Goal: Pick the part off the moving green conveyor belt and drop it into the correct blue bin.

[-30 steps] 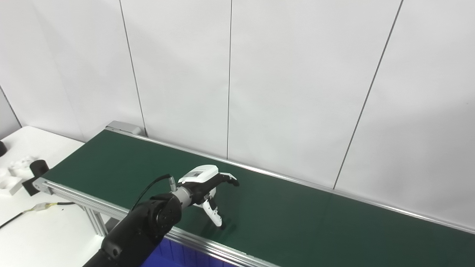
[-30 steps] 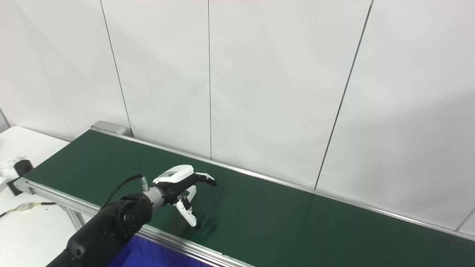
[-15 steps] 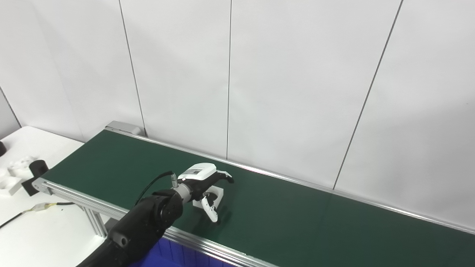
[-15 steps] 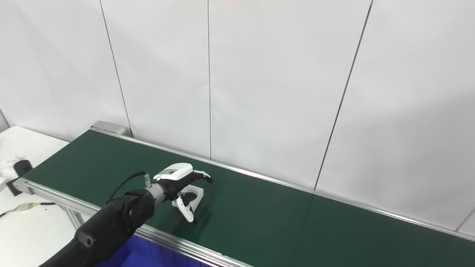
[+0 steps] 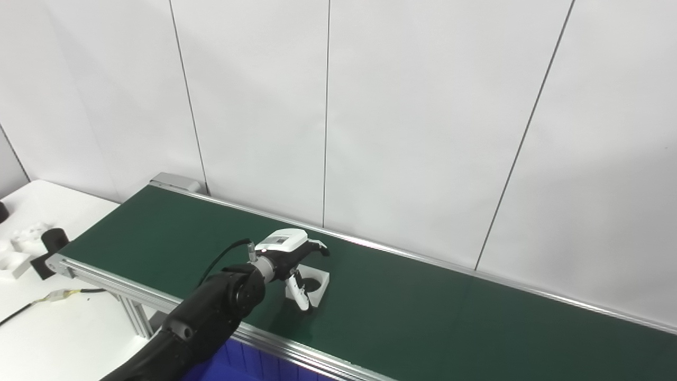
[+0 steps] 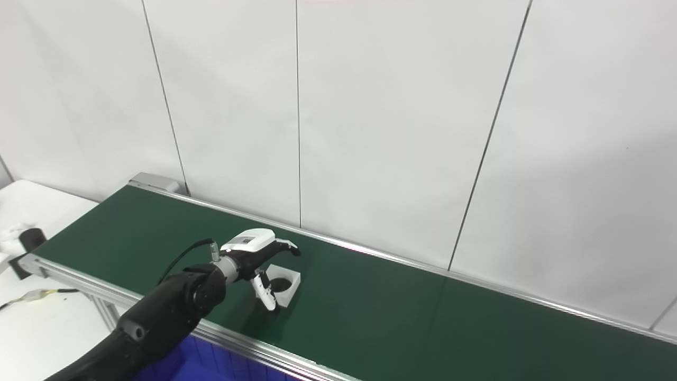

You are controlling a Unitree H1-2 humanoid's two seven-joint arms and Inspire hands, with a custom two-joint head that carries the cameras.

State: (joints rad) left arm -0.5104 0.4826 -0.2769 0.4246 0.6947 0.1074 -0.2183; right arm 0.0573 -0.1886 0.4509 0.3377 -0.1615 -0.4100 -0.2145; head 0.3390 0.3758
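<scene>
- My left hand (image 5: 290, 255) reaches out over the green conveyor belt (image 5: 423, 312), its arm coming in from the lower left of the view.
- The hand is spread: its fingers (image 5: 319, 247) stretch forward above the part, and the thumb (image 5: 300, 295) points down toward the belt on the near side.
- The part (image 6: 283, 284), a white square block with a round dark hole in its middle, lies flat on the belt, just under and beside my hand.
- My thumb stands right at the part's near-left edge; I cannot tell whether it touches. The fingers arch over the part's far side without closing on it, so I hold nothing.
- A blue bin (image 5: 248, 365) shows below the belt's near rail, partly hidden by my arm.
- My right hand is out of sight in both views.
- To the far left a white tabletop (image 5: 58, 328) carries a few small white and black pieces (image 5: 24, 248), too small to make out, and a cable (image 5: 63, 293).
</scene>
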